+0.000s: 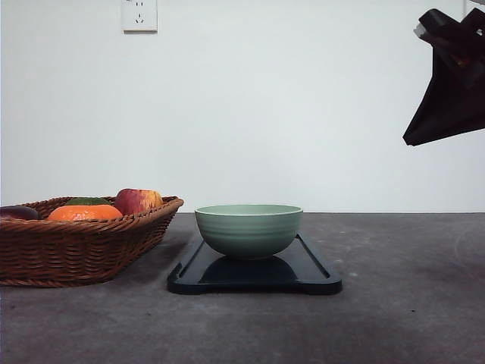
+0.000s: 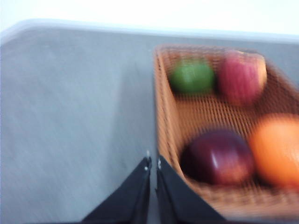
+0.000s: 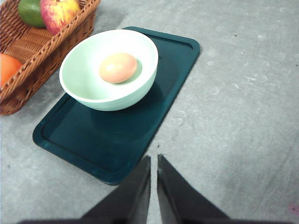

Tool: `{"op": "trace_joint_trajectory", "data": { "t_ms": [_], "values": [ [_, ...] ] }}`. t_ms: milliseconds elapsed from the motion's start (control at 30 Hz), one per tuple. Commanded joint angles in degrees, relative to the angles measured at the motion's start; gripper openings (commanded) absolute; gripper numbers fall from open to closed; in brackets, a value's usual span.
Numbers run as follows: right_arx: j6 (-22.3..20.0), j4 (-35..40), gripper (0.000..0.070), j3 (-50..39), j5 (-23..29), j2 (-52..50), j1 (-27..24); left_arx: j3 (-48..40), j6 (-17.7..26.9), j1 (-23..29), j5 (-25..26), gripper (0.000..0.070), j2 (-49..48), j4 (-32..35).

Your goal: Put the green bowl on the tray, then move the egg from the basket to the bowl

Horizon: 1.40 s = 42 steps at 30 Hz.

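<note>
- Nearest my front camera I see bare grey tabletop [image 1: 394,318], running back to a white wall.
- A little further in, the tray [image 1: 254,279] lies flat near the middle of the tabletop, its long side running away from me.
- The green bowl [image 1: 248,230] stands upright on the tray, towards the tray's far end.
- From my right wrist camera I see the egg [image 3: 117,67] resting inside the bowl, on its floor.
- The basket [image 1: 79,246] sits towards the tabletop's left edge, just beside the tray; I cannot tell whether they touch.
- In the basket I see an orange fruit [image 1: 85,213], a red apple [image 1: 138,200], a green fruit [image 1: 87,201] and a dark purple fruit [image 2: 219,157].
- My right gripper [image 3: 154,161] hangs to the right of the tray, fingers nearly together, gripping nothing.
- My left gripper [image 2: 153,163] hovers over the basket's rim, fingers nearly together and empty; that view is blurred.
- A wall socket [image 1: 139,14] is mounted high on the wall.
</note>
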Motion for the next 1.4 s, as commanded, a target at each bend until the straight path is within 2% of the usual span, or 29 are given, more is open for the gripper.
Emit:
{"op": "trace_joint_trajectory", "data": {
  "t_ms": [0, 733, 767, 900, 1100, 1233, 1367],
  "values": [
    [-0.45, 0.7, 0.0016, 0.22, 0.04, 0.35, 0.23, -1.14, 0.4, 0.3, -0.14, 0.0013, -0.48, -0.13],
    [-0.45, 0.8, 0.0016, 0.22, 0.07, 0.33, 0.25, -1.14, 0.74, 0.37, -0.12, 0.0013, -0.4, 0.94],
    [-0.94, 0.73, 0.0016, 0.22, 0.17, -0.05, 0.23, -1.14, 0.74, 0.37, -0.12, 0.0013, -0.4, 0.94],
    [-8.81, 0.77, 0.0016, -0.21, 2.58, -4.33, -0.29, -1.14, 0.74, 0.37, -0.12, 0.0013, -0.4, 0.93],
    [-12.41, 0.82, 0.0016, -4.56, 3.53, -15.42, -6.16, -1.13, 0.74, 0.37, -0.12, 0.0013, -0.4, 0.94],
    [-12.04, 1.39, 0.0016, -11.21, 3.48, -25.32, -11.9, -1.14, 0.74, 0.37, -0.12, 0.0013, -0.4, 0.96],
    [-10.86, 5.31, 0.0016, -19.75, 3.45, -36.29, -16.29, -1.14, 0.74, 0.37, -0.12, 0.0013, -0.4, 0.94]
  ]
}}
